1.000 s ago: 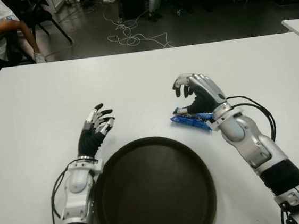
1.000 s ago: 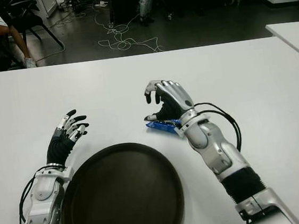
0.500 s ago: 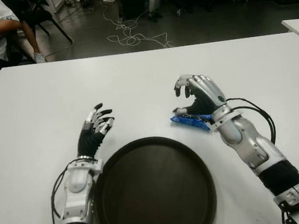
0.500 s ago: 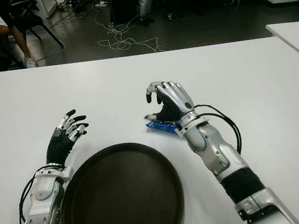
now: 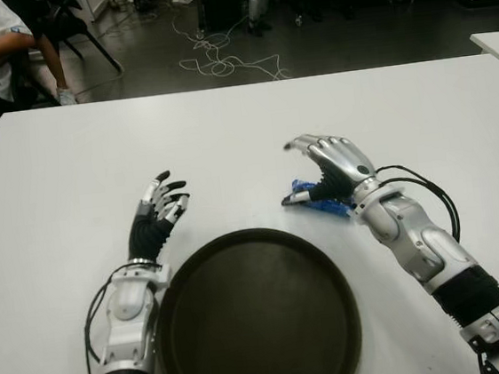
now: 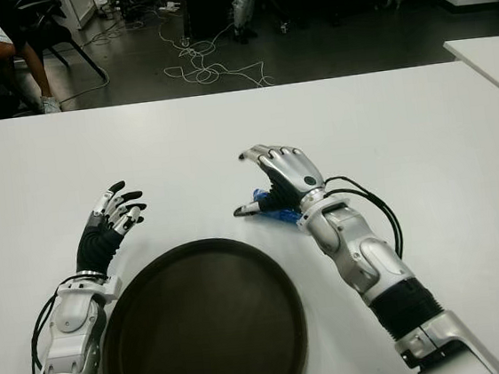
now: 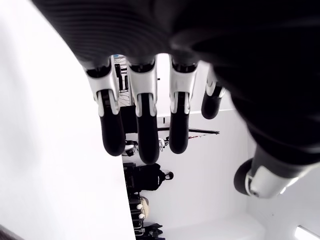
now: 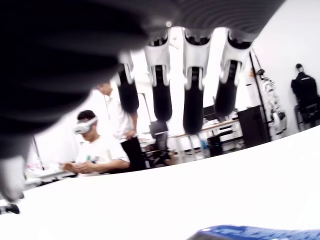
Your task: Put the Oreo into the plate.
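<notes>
Open right hand [image 5: 330,168] over Oreo [image 5: 308,187]

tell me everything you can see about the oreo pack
The Oreo pack is a small, flat blue wrapper, glossy like plastic film, lying on the white table just beyond the rim of the dark round plate, toward its right side. The right hand arches over it with fingers extended, hiding most of it; no grasp shows. The right wrist view shows only its blue edge. It is not in the plate.
</notes>
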You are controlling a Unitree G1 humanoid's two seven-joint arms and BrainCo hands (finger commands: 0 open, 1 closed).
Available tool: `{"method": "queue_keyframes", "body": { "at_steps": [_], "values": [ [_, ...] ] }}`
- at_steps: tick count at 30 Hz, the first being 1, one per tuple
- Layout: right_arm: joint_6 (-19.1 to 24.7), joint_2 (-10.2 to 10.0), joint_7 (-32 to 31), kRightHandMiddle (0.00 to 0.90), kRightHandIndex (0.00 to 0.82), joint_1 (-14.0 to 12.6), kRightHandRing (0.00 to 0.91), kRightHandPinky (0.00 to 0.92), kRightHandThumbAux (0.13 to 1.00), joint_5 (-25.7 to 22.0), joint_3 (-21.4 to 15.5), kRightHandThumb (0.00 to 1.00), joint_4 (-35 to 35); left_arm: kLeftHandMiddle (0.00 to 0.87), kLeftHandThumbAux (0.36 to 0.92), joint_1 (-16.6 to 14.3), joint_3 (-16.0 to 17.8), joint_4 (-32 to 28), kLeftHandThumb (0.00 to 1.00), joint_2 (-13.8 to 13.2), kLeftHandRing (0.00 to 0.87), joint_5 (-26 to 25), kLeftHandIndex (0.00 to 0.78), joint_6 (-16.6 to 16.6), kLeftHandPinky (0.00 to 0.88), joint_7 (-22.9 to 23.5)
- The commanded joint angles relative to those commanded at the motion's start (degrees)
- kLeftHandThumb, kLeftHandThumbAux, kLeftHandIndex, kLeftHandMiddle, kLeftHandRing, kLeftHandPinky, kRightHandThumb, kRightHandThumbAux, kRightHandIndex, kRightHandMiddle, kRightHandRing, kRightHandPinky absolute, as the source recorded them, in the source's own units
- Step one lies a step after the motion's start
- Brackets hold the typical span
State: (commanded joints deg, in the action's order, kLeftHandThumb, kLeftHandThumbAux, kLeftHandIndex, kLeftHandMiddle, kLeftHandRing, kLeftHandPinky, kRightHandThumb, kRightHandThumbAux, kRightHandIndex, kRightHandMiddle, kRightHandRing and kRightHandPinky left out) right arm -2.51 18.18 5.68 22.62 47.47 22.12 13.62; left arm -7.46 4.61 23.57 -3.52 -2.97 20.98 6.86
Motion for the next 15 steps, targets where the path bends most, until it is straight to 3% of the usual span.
{"method": "queue_keyframes", "body": {
  "at_steps": [1, 3, 4, 5, 6, 7, 9, 12, 15],
  "values": [
    [0.0, -0.3, 1.3, 0.000, 0.000, 0.0, 0.000, 0.006, 0.368, -0.1, -0.3, 0.200, 1.2, 0.257, 0.596, -0.1, 0.1, 0.3, 0.413, 0.0, 0.280, 0.0, 0.112, 0.3, 0.312, 0.0],
    [-0.7, -1.1, 3.9, 0.000, 0.000, 0.0, 0.062, 0.176, 0.344, -1.3, -1.2, 0.292, 2.9, 0.261, 0.606, -0.2, 0.1, 0.7, 0.419, -0.1, 0.285, 0.0, 0.116, 0.8, 0.318, 0.1],
    [-1.2, -1.5, 5.1, 0.047, 0.019, 0.0, 0.120, 0.235, 0.360, -2.0, -1.6, 0.336, 3.5, 0.262, 0.608, -0.2, 0.1, 0.8, 0.420, -0.1, 0.287, 0.0, 0.117, 0.9, 0.320, 0.1],
    [-2.3, -1.9, 6.7, 0.117, 0.047, -0.1, 0.205, 0.319, 0.383, -3.0, -2.2, 0.401, 4.3, 0.263, 0.610, -0.2, 0.1, 0.8, 0.419, -0.1, 0.289, 0.1, 0.117, 0.9, 0.323, 0.1],
    [-3.2, -2.2, 7.9, 0.244, 0.131, 0.0, 0.331, 0.436, 0.429, -3.6, -2.5, 0.492, 4.8, 0.263, 0.612, -0.3, 0.1, 0.8, 0.419, -0.1, 0.290, 0.2, 0.116, 0.9, 0.325, 0.2],
    [-4.4, -2.5, 9.7, 0.290, 0.161, 0.0, 0.375, 0.477, 0.445, -4.2, -2.9, 0.525, 5.7, 0.263, 0.613, -0.2, 0.1, 0.8, 0.419, -0.1, 0.290, 0.2, 0.116, 0.9, 0.326, 0.1],
    [-6.5, -3.0, 12.9, 0.512, 0.319, 0.0, 0.573, 0.655, 0.597, -5.0, -3.5, 0.644, 7.1, 0.261, 0.611, -0.3, 0.1, 0.8, 0.415, -0.2, 0.291, 0.3, 0.114, 0.9, 0.324, 0.0],
    [-8.9, -3.8, 16.8, 0.679, 0.397, -0.2, 0.717, 0.769, 0.669, -6.1, -4.2, 0.707, 8.8, 0.261, 0.602, -0.3, 0.1, 1.0, 0.404, -0.2, 0.290, 0.4, 0.113, 0.9, 0.321, 0.0],
    [-11.2, -4.7, 19.2, 0.752, 0.425, -0.1, 0.780, 0.813, 0.693, -7.9, -4.9, 0.730, 10.1, 0.262, 0.602, -0.3, 0.2, 1.0, 0.404, -0.2, 0.290, 0.3, 0.114, 0.8, 0.319, -0.1]
  ]
}}
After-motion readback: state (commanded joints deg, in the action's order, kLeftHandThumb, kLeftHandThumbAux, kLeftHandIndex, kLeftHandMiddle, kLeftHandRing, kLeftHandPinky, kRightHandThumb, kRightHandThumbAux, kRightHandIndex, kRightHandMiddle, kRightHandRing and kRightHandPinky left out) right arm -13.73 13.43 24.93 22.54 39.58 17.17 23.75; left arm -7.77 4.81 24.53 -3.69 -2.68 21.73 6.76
